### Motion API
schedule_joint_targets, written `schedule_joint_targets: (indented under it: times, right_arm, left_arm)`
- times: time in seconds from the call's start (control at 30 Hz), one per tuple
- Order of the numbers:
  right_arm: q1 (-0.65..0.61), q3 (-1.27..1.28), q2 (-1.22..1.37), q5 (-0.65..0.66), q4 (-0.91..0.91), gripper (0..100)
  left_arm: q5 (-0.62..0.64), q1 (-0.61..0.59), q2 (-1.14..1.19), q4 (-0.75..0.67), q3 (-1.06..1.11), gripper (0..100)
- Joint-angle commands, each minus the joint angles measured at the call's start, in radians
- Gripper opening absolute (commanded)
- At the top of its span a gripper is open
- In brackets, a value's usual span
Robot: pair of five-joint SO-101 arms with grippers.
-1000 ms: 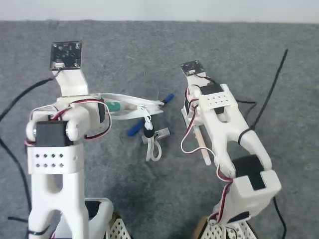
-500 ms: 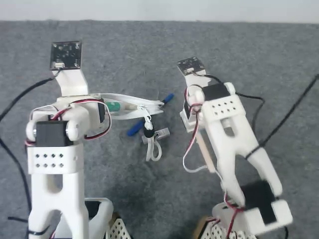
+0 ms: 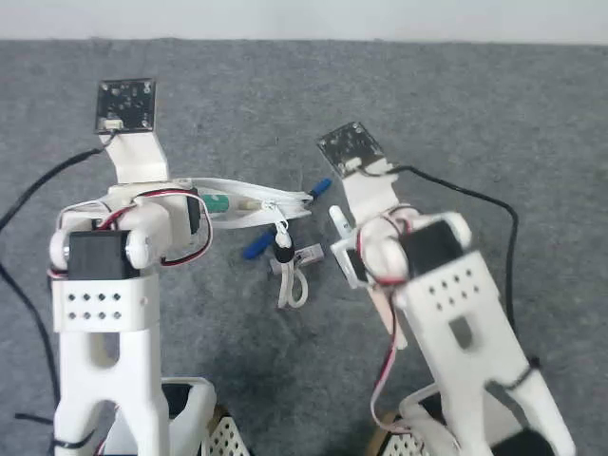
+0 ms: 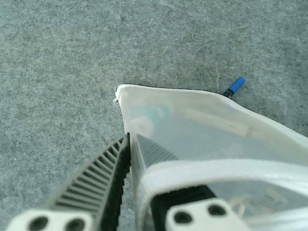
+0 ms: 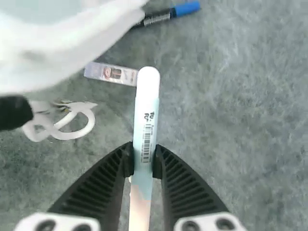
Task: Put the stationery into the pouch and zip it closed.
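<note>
Broadly, a grey felt-like table (image 3: pixel 494 123) carries everything, with the two white arms rising from its near edge. The left arm (image 3: pixel 100 285) stands at the pouch's end, and the left gripper (image 4: pixel 137 144) is clamped on the pouch (image 4: pixel 216 139), one ribbed jaw outside the translucent wall and the other inside the mouth, lifting that end off the table. The right arm (image 3: pixel 456 313) leans in beside the pouch's other end; the right gripper (image 5: pixel 143 151) is closed around a white pen (image 5: pixel 147 106), whose rounded tip points toward the pouch and sits near it without touching. Inside the pouch lie a green-ended item (image 4: pixel 154 113) and a pale stick-shaped piece (image 4: pixel 216 122). A blue-capped pen (image 5: pixel 166 15) lies on the table, partly hidden under the pouch. Just beside the held pen's tip rests a small clear rectangular piece (image 5: pixel 110 73). A white looped pull (image 5: pixel 62 122) hangs from the pouch's zip end onto the table.
</note>
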Motion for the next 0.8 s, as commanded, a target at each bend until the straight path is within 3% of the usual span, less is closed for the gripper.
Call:
schedule_joint_targets:
  times: [0.0, 0.3, 0.5, 0.77]
  right_arm:
    - [-0.038, 0.051, -0.125, 0.0, -0.077, 0.7]
    - [-0.104, 0.15, -0.311, -0.003, -0.136, 0.7]
    - [-0.108, 0.152, -0.421, -0.137, -0.131, 0.7]
    - [-0.208, 0.153, -0.584, -0.226, -0.133, 0.7]
  left_arm:
    - [0.011, -0.002, -0.003, -0.031, -0.01, 1]
    - [0.011, -0.002, -0.003, -0.031, -0.01, 1]
    - [0.011, -0.002, -0.002, -0.029, -0.01, 1]
    - [0.011, -0.037, -0.003, -0.031, -0.01, 1]
